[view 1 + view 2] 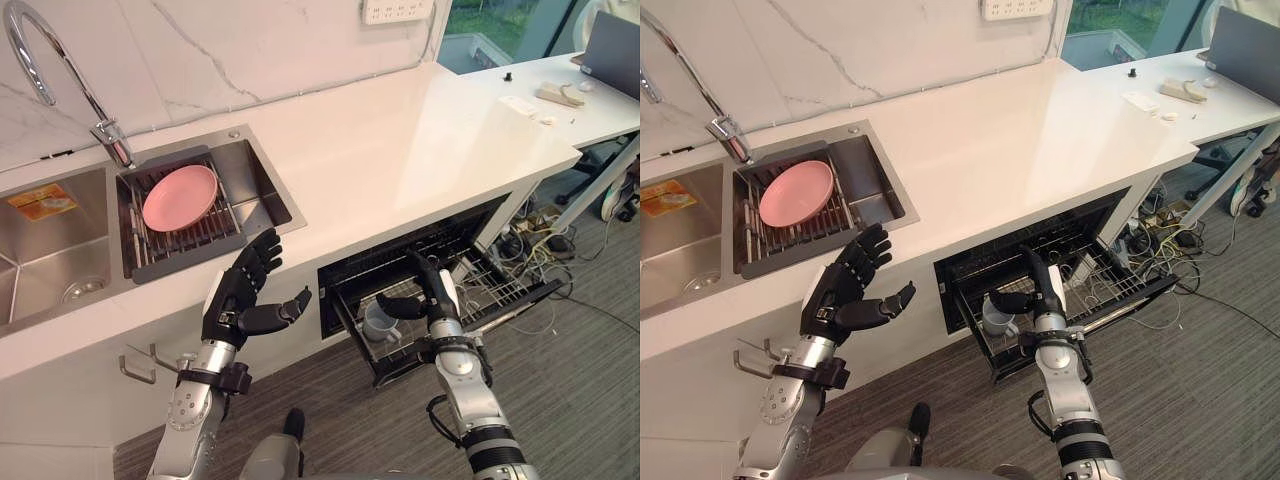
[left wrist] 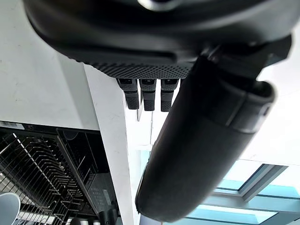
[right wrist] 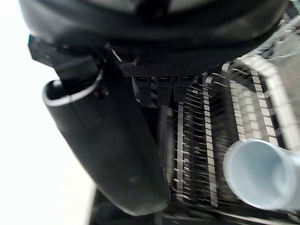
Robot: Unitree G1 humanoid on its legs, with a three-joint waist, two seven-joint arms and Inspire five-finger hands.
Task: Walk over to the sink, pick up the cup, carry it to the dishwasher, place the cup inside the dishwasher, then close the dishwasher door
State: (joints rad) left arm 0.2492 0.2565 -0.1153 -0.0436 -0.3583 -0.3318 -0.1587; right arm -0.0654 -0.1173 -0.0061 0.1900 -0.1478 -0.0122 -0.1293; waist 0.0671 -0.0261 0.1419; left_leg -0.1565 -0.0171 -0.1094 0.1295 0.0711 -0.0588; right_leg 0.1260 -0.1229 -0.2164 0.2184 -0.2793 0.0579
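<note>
My right hand hangs over the pulled-out wire rack of the open dishwasher, its fingers straight and loose, thumb stretched sideways, holding nothing. The cup, pale and light grey, sits in the rack just beside my thumb, on its thumb side and a little lower, mouth facing up, not touching me. My left hand is raised with its fingers spread wide and empty, close to the front edge of the counter; beyond its fingertips a pink plate rests in the sink.

The cup looks placed, so pushing the rack in to close the dishwasher is what I judge remains. The risks from here:

- My thumb is near enough to the cup that a careless withdrawal sideways could tip it over in the rack
- My straight fingers point forward above the wires and could snag as I lift
- Pushing the rack in with a jolt could topple the cup
</note>
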